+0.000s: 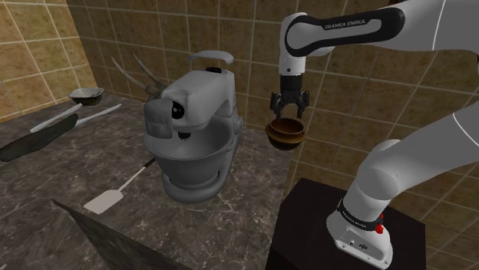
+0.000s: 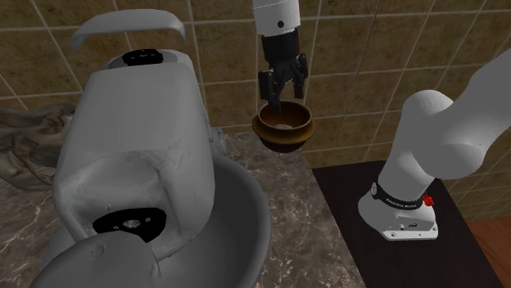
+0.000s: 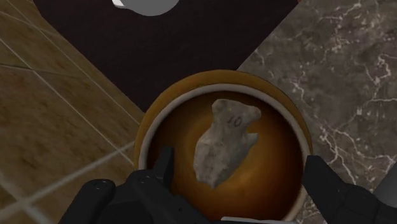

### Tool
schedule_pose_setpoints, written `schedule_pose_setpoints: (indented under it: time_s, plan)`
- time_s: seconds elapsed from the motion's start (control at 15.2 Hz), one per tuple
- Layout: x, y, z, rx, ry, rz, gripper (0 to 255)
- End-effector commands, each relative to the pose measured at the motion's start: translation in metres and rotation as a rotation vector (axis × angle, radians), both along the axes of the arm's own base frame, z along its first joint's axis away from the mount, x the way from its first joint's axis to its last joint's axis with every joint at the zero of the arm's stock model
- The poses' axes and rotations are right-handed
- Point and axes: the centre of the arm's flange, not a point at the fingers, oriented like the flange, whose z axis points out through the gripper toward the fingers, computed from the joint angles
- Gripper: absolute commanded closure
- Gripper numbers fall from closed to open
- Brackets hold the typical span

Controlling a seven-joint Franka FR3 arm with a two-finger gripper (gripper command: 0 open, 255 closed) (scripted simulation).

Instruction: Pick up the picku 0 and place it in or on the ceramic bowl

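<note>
A brown ceramic bowl point(image 1: 285, 133) point(image 2: 283, 129) is close to the tiled wall, between the counter's end and the dark stand; what it rests on, if anything, I cannot tell. In the wrist view a pale grey, rough, arrowhead-like stone piece point(image 3: 224, 141) lies inside the bowl point(image 3: 289, 118), slightly tilted on the brown bottom. My black gripper point(image 1: 289, 105) point(image 2: 281, 92) point(image 3: 242, 167) holds the bowl by its rim, pointing down. The fingers point(image 3: 164, 167) stand apart on either side of the piece without touching it.
A large grey stand mixer point(image 1: 196, 130) point(image 2: 139, 172) with its bowl takes up the marble counter point(image 1: 92, 169) at the shoulder view's middle. A white spatula point(image 1: 115, 192), a dark pan point(image 1: 34, 134) and a small tray point(image 1: 86, 95) lie further left. The dark stand point(image 1: 307, 222) is at lower right.
</note>
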Motion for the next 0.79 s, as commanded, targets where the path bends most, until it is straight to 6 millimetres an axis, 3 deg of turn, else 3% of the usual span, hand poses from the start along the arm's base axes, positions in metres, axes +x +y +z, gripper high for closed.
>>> schedule_pose_setpoints:
  time_s: [0.0, 0.26, 0.73]
  plan:
    - [-0.003, -0.001, -0.015, 0.012, 0.046, -0.008, 0]
    - [0.01, -0.008, 0.033, 0.012, 0.046, -0.008, 0]
    - [0.01, -0.008, 0.033, 0.012, 0.046, -0.008, 0]
